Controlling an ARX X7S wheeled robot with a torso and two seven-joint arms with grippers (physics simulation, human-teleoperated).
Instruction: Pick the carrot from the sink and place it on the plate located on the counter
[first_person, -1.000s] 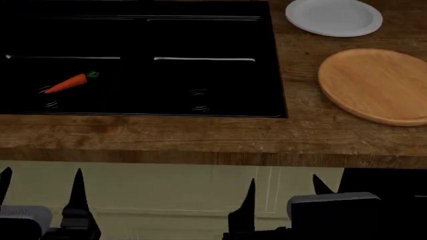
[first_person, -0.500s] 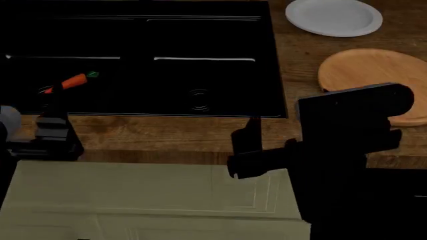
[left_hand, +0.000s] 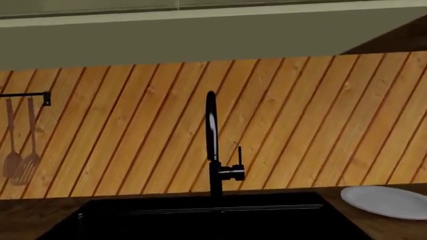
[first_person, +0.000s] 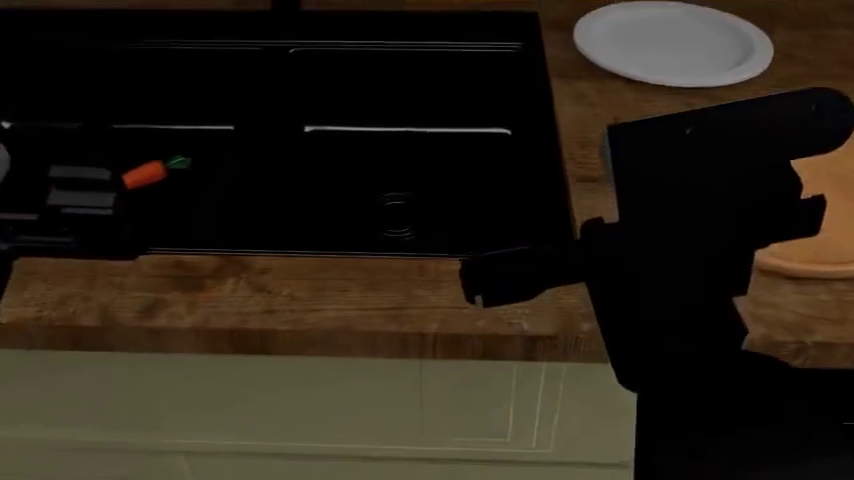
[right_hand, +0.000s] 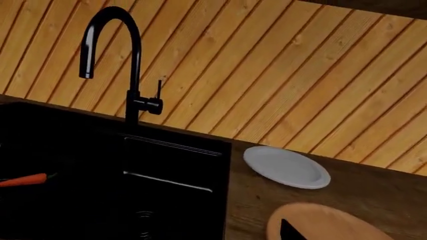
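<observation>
The orange carrot (first_person: 147, 173) lies in the left basin of the black sink (first_person: 334, 100), and it also shows in the right wrist view as the carrot (right_hand: 23, 180). My left gripper (first_person: 78, 203) hangs at the sink's front left, just in front of the carrot and covering its thin end; its jaws are lost against the black basin. My right gripper (first_person: 487, 278) points left over the counter (first_person: 294, 295) in front of the sink, with nothing in it. One of its fingertips (right_hand: 290, 231) shows far off to one side. The white plate (first_person: 674, 42) sits empty on the counter at the back right.
A round wooden board (first_person: 807, 250) lies on the counter right of the sink, mostly hidden by my right arm (first_person: 707, 220). A tall black faucet (right_hand: 130, 65) stands behind the sink before a slatted wooden wall. Spatulas (left_hand: 20, 150) hang on that wall.
Both arms have risen from below the counter edge. The left gripper moved forward over the sink's front left beside the carrot. The right arm climbed over the counter, covering the wooden board.
</observation>
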